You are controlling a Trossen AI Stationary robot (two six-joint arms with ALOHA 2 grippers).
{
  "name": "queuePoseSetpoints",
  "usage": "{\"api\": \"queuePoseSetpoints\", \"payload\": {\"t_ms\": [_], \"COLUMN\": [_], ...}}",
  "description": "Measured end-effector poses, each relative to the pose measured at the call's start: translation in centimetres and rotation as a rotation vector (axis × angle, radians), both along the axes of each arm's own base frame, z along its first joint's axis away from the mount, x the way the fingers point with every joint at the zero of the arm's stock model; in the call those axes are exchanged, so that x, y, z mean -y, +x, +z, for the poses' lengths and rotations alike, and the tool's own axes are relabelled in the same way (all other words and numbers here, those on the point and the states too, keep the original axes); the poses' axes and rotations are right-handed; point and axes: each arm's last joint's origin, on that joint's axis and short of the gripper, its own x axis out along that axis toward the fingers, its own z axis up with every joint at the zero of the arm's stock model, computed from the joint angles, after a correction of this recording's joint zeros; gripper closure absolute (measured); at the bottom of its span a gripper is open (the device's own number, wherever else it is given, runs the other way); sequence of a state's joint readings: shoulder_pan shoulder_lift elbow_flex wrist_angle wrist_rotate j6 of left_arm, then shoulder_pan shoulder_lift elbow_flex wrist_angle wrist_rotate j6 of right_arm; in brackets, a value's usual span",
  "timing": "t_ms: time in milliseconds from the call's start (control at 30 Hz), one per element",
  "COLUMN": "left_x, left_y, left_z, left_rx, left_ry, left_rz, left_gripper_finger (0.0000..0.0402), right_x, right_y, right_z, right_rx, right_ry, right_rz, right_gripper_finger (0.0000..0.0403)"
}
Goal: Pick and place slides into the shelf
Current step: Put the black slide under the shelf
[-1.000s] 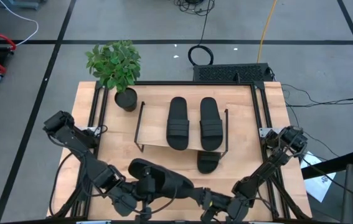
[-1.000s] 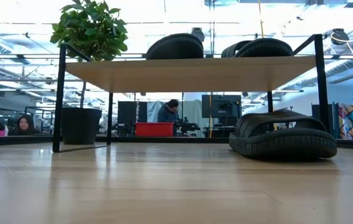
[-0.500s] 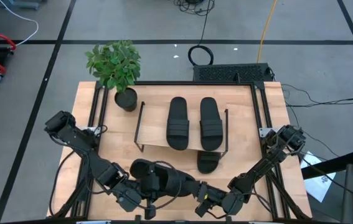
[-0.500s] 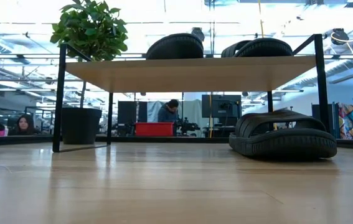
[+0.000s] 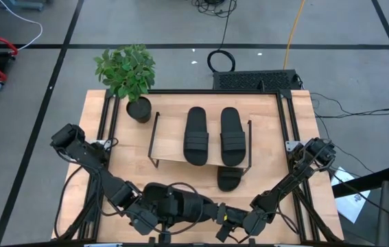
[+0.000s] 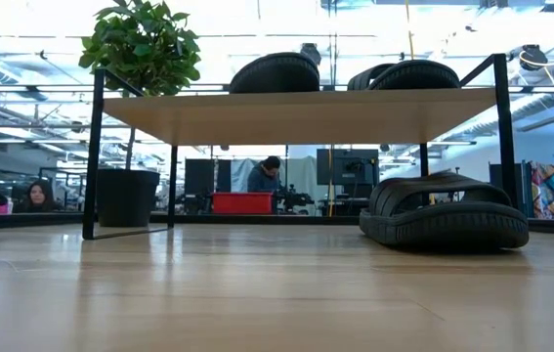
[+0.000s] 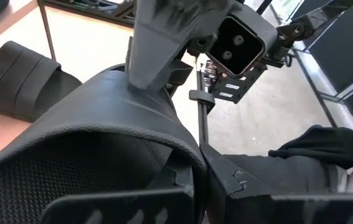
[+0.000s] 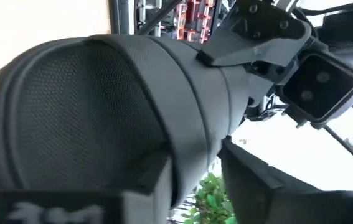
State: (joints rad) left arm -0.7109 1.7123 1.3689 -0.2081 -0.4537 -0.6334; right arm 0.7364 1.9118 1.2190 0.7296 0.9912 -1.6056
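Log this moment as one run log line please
held: slide | left tool: shut on slide | right tool: closing on same slide | shelf: two on top, one below

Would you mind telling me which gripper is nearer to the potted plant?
Left. The left gripper sits at the table's near edge on the plant's side, clamped on a slide; the right gripper grips that slide's other end, farther away.

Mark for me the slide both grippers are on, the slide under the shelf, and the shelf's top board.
held slide (image 5: 180,204), high view, on its dark sole between the two grippers.
slide under the shelf (image 6: 445,213), low view, on its ribbed strap.
shelf top board (image 6: 296,115), low view, on its front edge.
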Motion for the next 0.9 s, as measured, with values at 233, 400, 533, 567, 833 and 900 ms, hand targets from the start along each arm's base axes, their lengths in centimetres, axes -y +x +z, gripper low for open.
{"api": "queuePoseSetpoints", "payload": {"t_ms": [233,400,533,567,833,900], "left_x": [0.3,0.7,1.3,1.4,2.6,2.8], "left_y": [-0.2,-0.6,-1.2,-1.4,-3.0,-3.7], "left_z": [0.1,0.0,-0.3,-0.4,-0.5,-0.4], "left_rx": [0.001,0.002,-0.006,-0.018,-0.048,-0.072], "left_ry": [-0.012,0.022,0.089,0.099,0.173,0.175], "left_rz": [-0.027,-0.026,-0.059,-0.08,-0.226,-0.263], "left_gripper_finger": [0.0401,0.0387,0.0357,0.0349,0.0294,0.0287], "right_x": [-0.1,-0.2,-0.8,-1.0,-3.6,-4.0], "right_y": [0.0,-0.2,-1.0,-1.2,-3.3,-3.8], "right_z": [0.1,0.2,0.4,0.4,0.9,1.0], "right_rx": [0.026,0.047,0.057,0.065,0.048,0.049], "right_ry": [0.089,0.121,0.123,0.133,0.158,0.165], "right_rz": [0.05,-0.034,-0.088,-0.117,-0.124,-0.14], "right_gripper_finger": [0.0391,0.0398,0.04,0.04,0.0402,0.0402]}}
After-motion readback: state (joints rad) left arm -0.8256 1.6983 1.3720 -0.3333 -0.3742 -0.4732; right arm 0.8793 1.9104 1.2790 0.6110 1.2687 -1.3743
